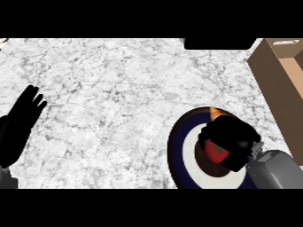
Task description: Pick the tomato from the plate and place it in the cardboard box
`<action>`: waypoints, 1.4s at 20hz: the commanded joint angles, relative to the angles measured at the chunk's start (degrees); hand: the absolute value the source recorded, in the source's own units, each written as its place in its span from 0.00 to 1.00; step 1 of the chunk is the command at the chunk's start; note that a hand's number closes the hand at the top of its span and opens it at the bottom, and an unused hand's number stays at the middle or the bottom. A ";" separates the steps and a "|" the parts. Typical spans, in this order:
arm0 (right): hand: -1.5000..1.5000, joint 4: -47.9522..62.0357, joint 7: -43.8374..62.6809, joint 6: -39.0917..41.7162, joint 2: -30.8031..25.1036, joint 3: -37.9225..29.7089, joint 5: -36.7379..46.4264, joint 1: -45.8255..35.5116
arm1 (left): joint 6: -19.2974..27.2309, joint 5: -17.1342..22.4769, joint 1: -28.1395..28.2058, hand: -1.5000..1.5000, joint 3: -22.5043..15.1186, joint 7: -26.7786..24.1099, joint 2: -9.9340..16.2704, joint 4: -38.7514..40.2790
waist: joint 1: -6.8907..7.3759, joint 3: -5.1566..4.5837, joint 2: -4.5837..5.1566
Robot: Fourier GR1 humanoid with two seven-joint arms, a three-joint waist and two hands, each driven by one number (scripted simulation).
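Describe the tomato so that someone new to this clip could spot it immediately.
Start at the tall cardboard box along the counter's right edge. Just left of it lies a round plate with a dark blue rim and white ring. On its centre, the right hand curls over the tomato: the only red thing here, with a green stem spot.

Head view, looking steeply down. The desk (pixel 115 111) before me has a white marble top with grey veining, filling the view from left to right. Lying directly on it: a round plate (pixel 180 150) at lower right, dark blue at the rim with a white ring inside it and a dark centre; a brown cardboard box (pixel 281 106), open at the top, along the right edge and near the plate but apart from it; and a black object (pixel 219 43) at the far edge, cut off by the view.
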 commanded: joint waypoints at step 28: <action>1.00 22.71 56.16 -22.43 18.29 -30.04 11.77 -36.18 | -0.96 -1.64 -0.28 0.50 -0.26 -2.06 -1.88 1.76 | 0.54 -0.05 0.05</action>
